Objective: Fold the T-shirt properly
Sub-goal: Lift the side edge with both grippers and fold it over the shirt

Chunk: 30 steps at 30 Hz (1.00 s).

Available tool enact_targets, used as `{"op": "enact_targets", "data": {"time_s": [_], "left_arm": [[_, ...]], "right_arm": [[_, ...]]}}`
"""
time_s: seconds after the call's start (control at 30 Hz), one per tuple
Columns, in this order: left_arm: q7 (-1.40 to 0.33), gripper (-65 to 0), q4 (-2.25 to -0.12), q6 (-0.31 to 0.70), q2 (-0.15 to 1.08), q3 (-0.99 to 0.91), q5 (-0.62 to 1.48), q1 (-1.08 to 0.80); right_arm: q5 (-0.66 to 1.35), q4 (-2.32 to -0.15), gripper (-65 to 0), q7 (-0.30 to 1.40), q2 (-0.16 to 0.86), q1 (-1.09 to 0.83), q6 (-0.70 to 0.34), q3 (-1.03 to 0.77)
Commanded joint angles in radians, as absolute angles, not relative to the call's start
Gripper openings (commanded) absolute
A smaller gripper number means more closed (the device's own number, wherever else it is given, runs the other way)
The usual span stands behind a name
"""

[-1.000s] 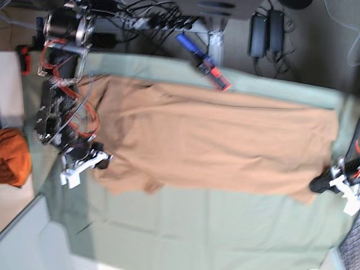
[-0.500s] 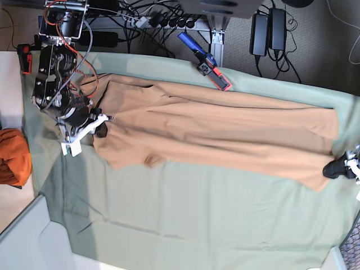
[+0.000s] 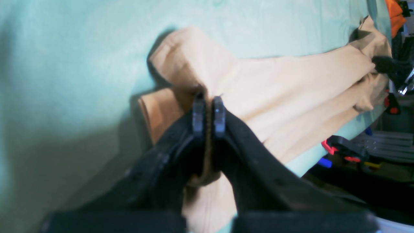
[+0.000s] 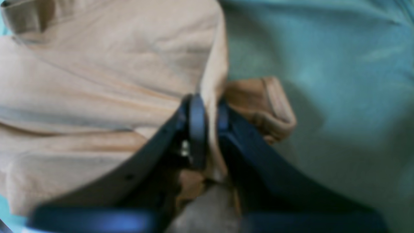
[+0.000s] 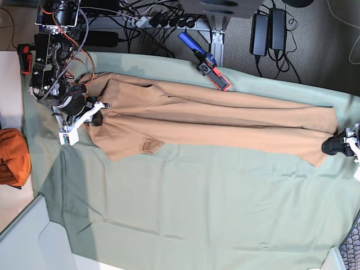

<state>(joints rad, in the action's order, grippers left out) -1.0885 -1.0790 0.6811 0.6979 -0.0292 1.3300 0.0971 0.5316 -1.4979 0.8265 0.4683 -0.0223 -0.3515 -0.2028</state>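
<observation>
The light tan T-shirt (image 5: 214, 124) lies stretched long across the sage-green sheet (image 5: 197, 208). My left gripper (image 5: 333, 145) is shut on the shirt's hem edge at the base view's right; in the left wrist view (image 3: 207, 110) tan fabric (image 3: 275, 87) is pinched between the black fingers. My right gripper (image 5: 95, 118) is shut on the shirt's shoulder end at the left; in the right wrist view (image 4: 207, 129) the cloth (image 4: 97, 81) runs between the fingers, with a folded sleeve cuff (image 4: 268, 103) beside them.
A bunched vivid orange cloth (image 5: 12, 156) lies off the sheet at far left. A blue and red clamp (image 5: 203, 61) sits at the sheet's far edge. Cables and power bricks (image 5: 267, 31) lie beyond. The sheet's near half is bare.
Both grippers have pulled apart and toward the far edge, drawing the shirt taut and narrower. The right arm has moved up; the left gripper has moved up at the right edge.
</observation>
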Motion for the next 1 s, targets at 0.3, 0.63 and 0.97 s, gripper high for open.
{"op": "enact_targets", "data": {"time_s": [0.3, 0.63, 0.97], "left_arm": [[-1.032, -40.2, -1.093, 0.698, 0.723, -0.047, 1.341, 0.117], [-0.919, -27.0, -1.093, 0.698, 0.725, -0.113, 1.207, 0.117], [-0.842, -27.1, -1.093, 0.698, 0.624, -0.112, 1.083, 0.121]], "right_arm": [[0.536, -1.554, -21.7, 0.812, 0.490, -0.009, -0.445, -0.269], [0.558, -1.576, -21.7, 0.804, 0.490, 0.007, -0.445, -0.321], [0.584, -1.488, -21.7, 0.786, 0.480, 0.130, -0.446, -0.274]]}}
